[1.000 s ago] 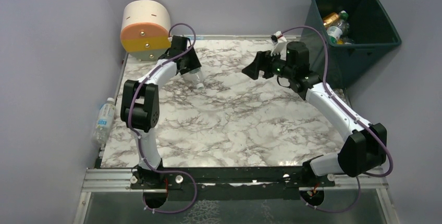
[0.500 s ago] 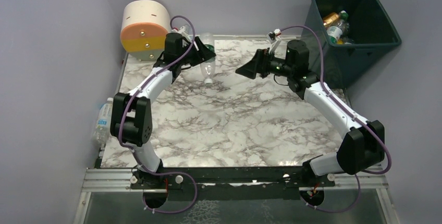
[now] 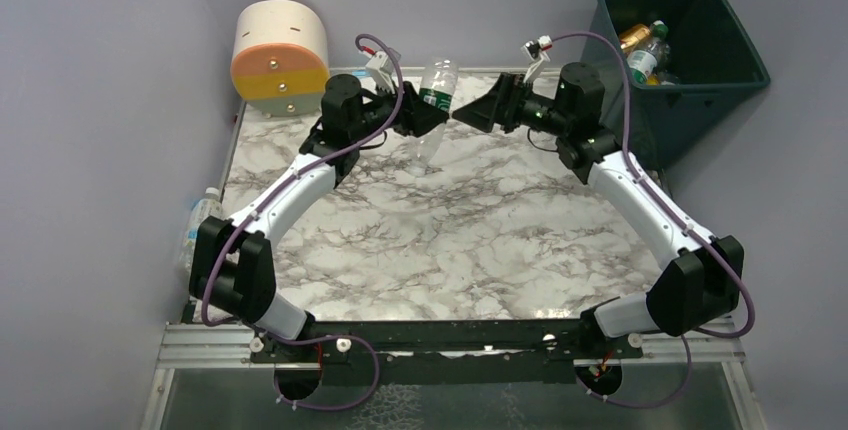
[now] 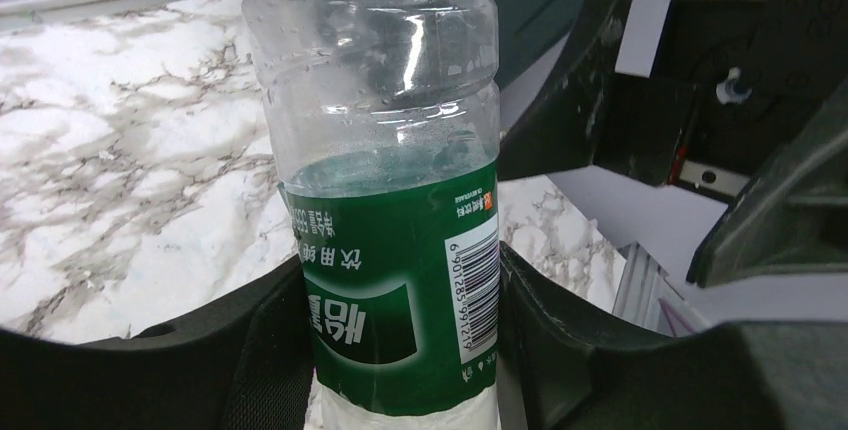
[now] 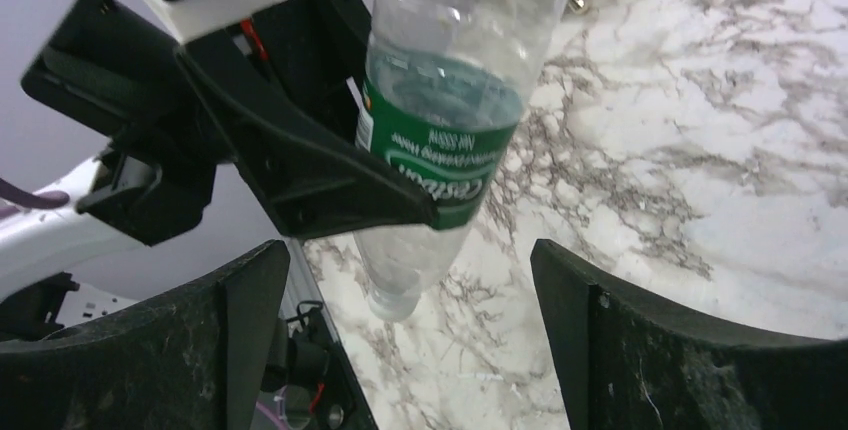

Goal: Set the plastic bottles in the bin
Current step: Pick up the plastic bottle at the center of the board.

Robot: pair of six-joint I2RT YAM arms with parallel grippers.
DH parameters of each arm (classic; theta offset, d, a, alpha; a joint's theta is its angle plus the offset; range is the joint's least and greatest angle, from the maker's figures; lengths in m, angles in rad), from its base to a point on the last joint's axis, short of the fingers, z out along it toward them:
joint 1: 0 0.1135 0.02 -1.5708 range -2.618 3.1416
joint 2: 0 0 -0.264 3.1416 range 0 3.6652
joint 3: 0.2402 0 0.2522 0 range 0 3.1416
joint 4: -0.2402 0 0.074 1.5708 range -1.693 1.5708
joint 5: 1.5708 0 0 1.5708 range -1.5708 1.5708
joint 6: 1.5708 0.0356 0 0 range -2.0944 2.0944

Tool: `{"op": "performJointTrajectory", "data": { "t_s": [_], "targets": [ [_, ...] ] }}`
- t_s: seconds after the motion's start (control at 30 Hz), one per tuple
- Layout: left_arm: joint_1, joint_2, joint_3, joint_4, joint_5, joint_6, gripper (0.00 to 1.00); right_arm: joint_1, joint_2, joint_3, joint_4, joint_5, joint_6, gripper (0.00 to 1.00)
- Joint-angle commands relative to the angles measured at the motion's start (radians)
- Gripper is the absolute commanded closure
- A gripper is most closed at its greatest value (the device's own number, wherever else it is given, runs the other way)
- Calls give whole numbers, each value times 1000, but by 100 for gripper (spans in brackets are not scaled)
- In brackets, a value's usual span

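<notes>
Left wrist — left jaws grip green-labelled bottle [image 4: 400,280], right jaws spread.

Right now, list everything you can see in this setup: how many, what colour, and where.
held bottle: one, clear with green label, neck down in the left claw, above the table's far side.
stray bottle: one, clear with blue label, lying off the table's left edge.
binned bottles: at least two, amber and green showing, inside the bin.
bin: one, dark teal, beyond the far right corner.
drum: one, cream, orange and yellow, far left corner.
table: one, white marble with grey veins.
left claw: black, shut on the held bottle.
right claw: black, open, facing the held bottle.
</notes>
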Motion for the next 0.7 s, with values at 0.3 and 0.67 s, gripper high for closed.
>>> {"op": "performJointTrajectory", "data": {
  "t_s": [0.3,0.67],
  "targets": [
    [-122,-68,7,-64,-74,186,42,5,-13,145,-40,59,15,1],
    [-200,-97,17,-139,-217,271,42,6,-8,142,-82,105,-16,1]
  ]
}}
